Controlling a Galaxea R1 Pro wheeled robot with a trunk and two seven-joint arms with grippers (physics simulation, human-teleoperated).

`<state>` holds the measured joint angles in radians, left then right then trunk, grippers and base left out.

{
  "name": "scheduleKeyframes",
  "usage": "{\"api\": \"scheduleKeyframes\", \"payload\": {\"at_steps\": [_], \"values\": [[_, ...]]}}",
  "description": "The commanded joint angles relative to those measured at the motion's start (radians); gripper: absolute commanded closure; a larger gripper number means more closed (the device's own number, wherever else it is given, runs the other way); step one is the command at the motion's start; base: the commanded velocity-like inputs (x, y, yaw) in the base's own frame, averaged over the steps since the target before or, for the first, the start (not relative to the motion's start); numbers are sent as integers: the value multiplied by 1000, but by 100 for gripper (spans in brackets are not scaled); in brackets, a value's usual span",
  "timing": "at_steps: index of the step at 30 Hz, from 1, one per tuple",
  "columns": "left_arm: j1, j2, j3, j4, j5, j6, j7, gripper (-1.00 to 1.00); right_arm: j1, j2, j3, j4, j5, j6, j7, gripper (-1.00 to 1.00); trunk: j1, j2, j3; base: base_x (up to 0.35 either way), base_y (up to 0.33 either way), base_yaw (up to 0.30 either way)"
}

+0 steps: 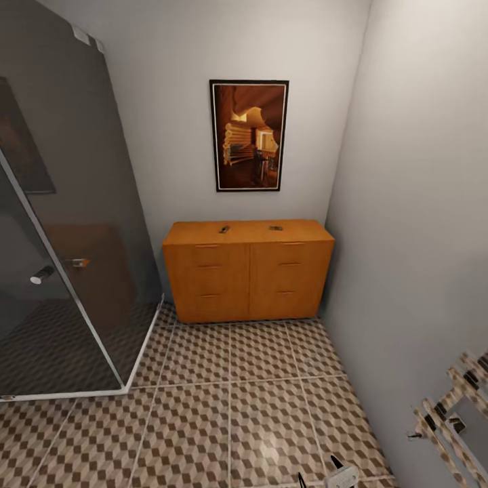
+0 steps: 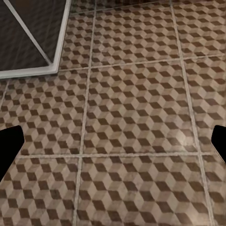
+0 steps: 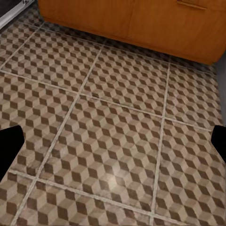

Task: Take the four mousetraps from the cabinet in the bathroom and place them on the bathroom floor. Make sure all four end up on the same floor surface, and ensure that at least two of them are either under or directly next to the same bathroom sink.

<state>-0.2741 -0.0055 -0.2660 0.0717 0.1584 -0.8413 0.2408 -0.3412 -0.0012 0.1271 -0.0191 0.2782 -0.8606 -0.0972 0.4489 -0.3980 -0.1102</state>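
— Your grippers? Left gripper (image 2: 113, 141) and right gripper (image 3: 113, 143) hang over the floor (image 1: 230, 420), fingers spread apart, empty.
— The mousetraps? Two small mousetraps (image 1: 224, 229) lie atop the cabinet (image 1: 248, 271), against the far wall.

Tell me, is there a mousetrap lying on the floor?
No, the patterned floor is bare of them; two small dark things sit atop the cabinet.

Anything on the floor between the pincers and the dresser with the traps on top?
Nothing visible. Bare cube-patterned tile floor runs up to the orange-brown wooden dresser. Two small dark traps lie on its top. The dark glass shower enclosure stands off to the left.
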Motion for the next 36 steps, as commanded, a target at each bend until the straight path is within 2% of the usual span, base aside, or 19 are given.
{"api": "scheduleKeyframes", "payload": {"at_steps": [1, 17, 36], "values": [[-2, -1, -9, 4, 9, -6, 0, -100, -1, 0, 8, 1, 4, -2, -10, -100, 1, -2, -2, 308, -138, 47], [-2, -1, -9, 4, 9, -5, 0, -100, -1, 0, 8, 1, 4, -1, -9, -100, 1, -2, -2, 308, -117, 5], [-2, -1, -9, 3, 9, -7, 0, -100, -1, -2, 8, 1, 4, -1, -9, -100, 1, -2, -2, 276, -15, 0]]}}
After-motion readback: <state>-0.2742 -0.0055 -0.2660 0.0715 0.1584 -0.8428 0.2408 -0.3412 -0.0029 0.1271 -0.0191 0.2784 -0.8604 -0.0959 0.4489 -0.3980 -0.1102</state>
